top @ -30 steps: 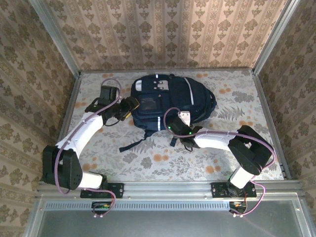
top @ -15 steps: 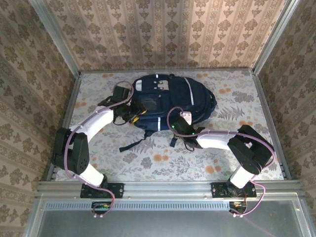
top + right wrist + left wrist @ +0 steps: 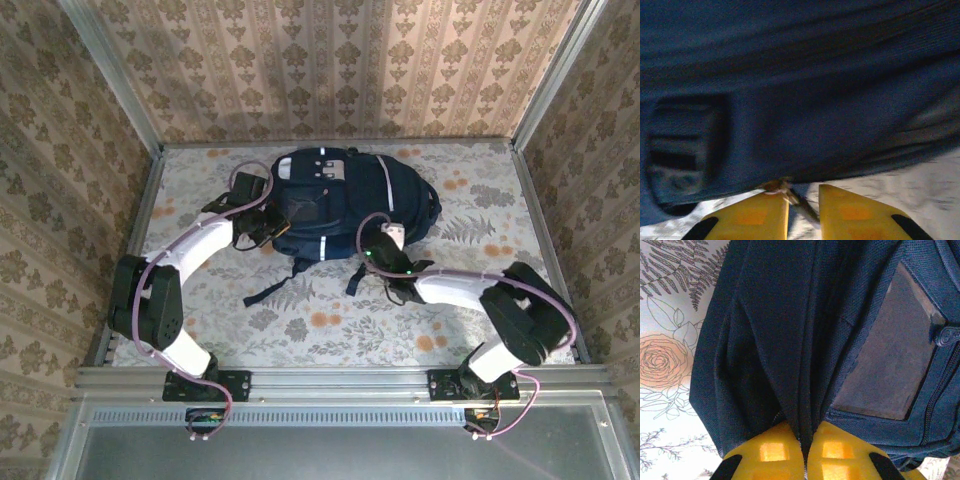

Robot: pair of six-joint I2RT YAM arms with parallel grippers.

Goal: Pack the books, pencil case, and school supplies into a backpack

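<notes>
The navy backpack [image 3: 350,195] lies flat on the far middle of the table, white stripe and grey front patch [image 3: 892,360] facing up. At its left side my left gripper [image 3: 270,232] is shut, its yellow fingers [image 3: 771,452] pinching a raised fold of the backpack [image 3: 790,330] fabric. My right gripper [image 3: 388,240] sits at the pack's near right edge. Its jaws stand a little apart, and a small dark pull tab [image 3: 800,200] lies loose in the gap, below the backpack [image 3: 800,75] wall. The books, pencil case and school supplies are hidden.
Dark straps [image 3: 272,289] trail from the pack toward the near side over the floral tablecloth [image 3: 330,325]. Metal frame rails [image 3: 140,225] and wallpapered walls close in the table on the left, right and back.
My left gripper has closed on the backpack's fabric at its left side. The pack has shifted to the right. My right arm has moved right and its jaws have parted.
</notes>
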